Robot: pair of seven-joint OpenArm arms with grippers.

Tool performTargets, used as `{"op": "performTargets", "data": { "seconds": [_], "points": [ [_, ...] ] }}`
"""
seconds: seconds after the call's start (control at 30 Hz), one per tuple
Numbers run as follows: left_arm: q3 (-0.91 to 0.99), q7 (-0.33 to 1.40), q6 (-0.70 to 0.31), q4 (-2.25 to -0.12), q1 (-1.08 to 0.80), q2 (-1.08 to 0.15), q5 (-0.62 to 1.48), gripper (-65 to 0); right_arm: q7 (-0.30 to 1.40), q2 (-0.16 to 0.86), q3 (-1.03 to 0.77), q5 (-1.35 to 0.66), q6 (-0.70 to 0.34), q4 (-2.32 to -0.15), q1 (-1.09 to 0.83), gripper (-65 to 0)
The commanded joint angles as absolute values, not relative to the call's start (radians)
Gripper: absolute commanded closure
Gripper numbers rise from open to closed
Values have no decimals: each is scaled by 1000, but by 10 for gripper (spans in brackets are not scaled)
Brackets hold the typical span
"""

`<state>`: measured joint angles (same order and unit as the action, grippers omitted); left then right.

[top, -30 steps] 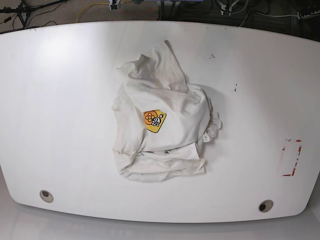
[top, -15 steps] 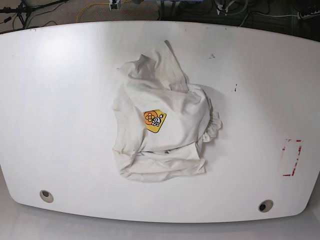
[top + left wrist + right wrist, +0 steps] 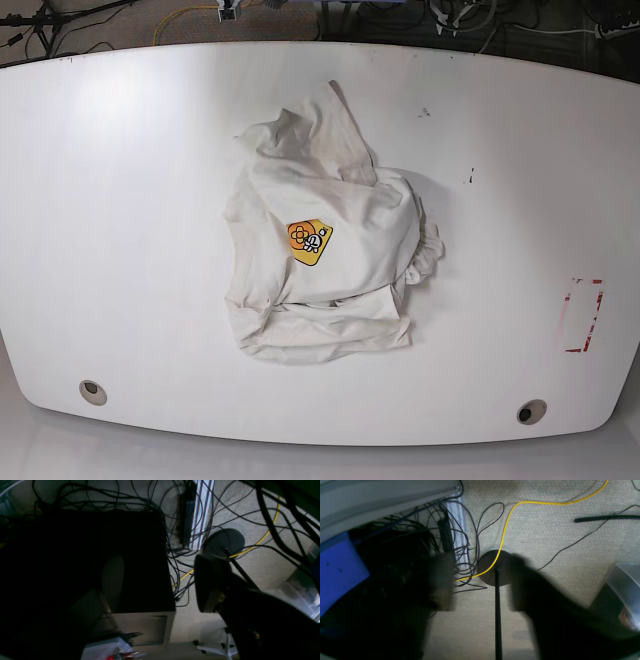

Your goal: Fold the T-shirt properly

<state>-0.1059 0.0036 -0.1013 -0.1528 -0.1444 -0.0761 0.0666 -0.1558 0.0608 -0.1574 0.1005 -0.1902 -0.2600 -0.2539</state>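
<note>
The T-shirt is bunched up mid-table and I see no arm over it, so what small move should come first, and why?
Probably bring one arm in over the table toward the T-shirt. It lies crumpled with the badge facing up, and no arm shows in the base view. Both wrist views look at floor and cables, so neither gripper is near the cloth; its nearer edge looks like a fair first target.
</note>
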Motion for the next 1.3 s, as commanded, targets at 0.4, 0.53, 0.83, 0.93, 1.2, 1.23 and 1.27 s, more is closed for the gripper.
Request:
{"op": "performTargets", "data": {
  "seconds": [0.4,0.53,0.83,0.93,1.2,1.23,1.27],
  "points": [
    [-109,10,-97,-143,-121,-75,41,-261,-174,61,-160,96,-191,-271,-266,-22],
    [-111,25,-101,-141,-104,-66,33,-293,-182,62,-160,97,-192,-272,-267,-28],
    [-108,37,-100,-135,-108,-71,49,-332,-170,61,-161,99,-192,-271,-268,-38],
    [-108,29,-98,-128,-109,-73,52,-269,-165,61,-161,100,-191,-270,-267,-42],
    [-107,-2,-97,-126,-115,-74,48,-178,-167,54,-160,104,-190,-275,-264,-98],
    [-107,-4,-96,-125,-114,-73,48,-178,-166,53,-160,105,-191,-275,-264,-111],
    [-107,-7,-97,-126,-116,-73,48,-185,-166,52,-159,105,-191,-277,-265,-124]
  ]
}}
